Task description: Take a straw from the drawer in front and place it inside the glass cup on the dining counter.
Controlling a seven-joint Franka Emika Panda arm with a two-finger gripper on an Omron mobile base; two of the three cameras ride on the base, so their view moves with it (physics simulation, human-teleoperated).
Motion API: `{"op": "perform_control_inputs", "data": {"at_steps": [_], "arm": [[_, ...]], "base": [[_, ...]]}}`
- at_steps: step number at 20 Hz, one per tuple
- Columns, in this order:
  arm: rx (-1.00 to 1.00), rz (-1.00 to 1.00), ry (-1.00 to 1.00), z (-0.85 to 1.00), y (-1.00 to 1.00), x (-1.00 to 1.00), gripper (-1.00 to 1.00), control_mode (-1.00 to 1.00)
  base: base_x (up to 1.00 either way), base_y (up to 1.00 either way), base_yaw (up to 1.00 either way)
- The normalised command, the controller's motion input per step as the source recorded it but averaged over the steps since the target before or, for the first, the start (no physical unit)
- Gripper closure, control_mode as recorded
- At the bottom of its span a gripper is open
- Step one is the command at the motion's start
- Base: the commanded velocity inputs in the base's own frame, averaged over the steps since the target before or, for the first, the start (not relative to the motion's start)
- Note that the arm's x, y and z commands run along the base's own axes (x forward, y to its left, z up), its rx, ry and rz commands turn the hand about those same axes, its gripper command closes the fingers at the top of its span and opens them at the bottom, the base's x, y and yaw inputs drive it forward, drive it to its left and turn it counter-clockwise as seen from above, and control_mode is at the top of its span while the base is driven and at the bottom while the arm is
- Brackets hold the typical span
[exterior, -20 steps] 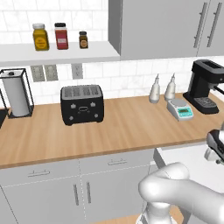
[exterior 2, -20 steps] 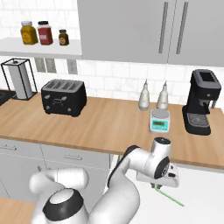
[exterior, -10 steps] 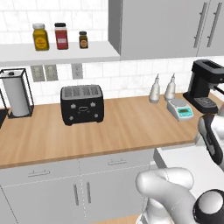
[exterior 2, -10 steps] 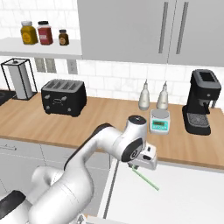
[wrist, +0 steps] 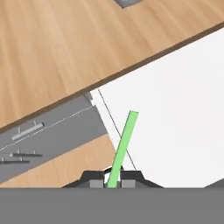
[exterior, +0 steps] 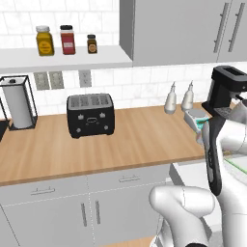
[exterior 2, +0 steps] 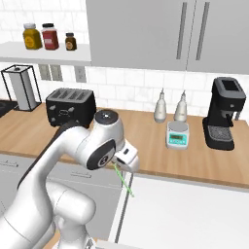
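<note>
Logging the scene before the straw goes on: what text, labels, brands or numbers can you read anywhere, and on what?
No text can be read.
jars: labels are coloured patches, no legible words.
scale: display too small to read.
toaster, coffee machine: no markings visible.

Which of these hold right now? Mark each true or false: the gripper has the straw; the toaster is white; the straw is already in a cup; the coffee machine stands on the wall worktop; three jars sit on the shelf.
1. The gripper is shut on the straw. True.
2. The toaster is white. False: it is black.
3. The straw is already standing in a cup. False: it sticks out from the gripper, in the air over the open white drawer.
4. The coffee machine stands on the wall worktop. True.
5. Three jars sit on the shelf. True.
</note>
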Motion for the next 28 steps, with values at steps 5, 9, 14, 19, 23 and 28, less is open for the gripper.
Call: {"op": "perform_control_inputs", "data": {"at_steps": [5,9,14,19,23,28], "arm": [[0.27,-0.21,-0.12,0.89,0.31,0.22,1.0,-1.0],[0.27,-0.08,-0.13,0.74,0.11,0.35,1.0,-1.0],[0.19,-0.06,-0.03,0.62,0.29,0.46,1.0,-1.0],[0.12,-0.12,-0.02,0.32,0.44,0.23,1.0,-1.0],[0.0,-0.07,0.03,-0.01,0.0,0.01,1.0,-1.0],[0.01,0.0,-0.01,-0.22,0.0,-0.01,1.0,-1.0]], "base": [[0.0,0.0,0.0],[0.0,0.0,0.0],[0.0,0.0,0.0],[0.0,0.0,0.0],[0.0,0.0,0.0],[0.0,0.0,0.0]]}}
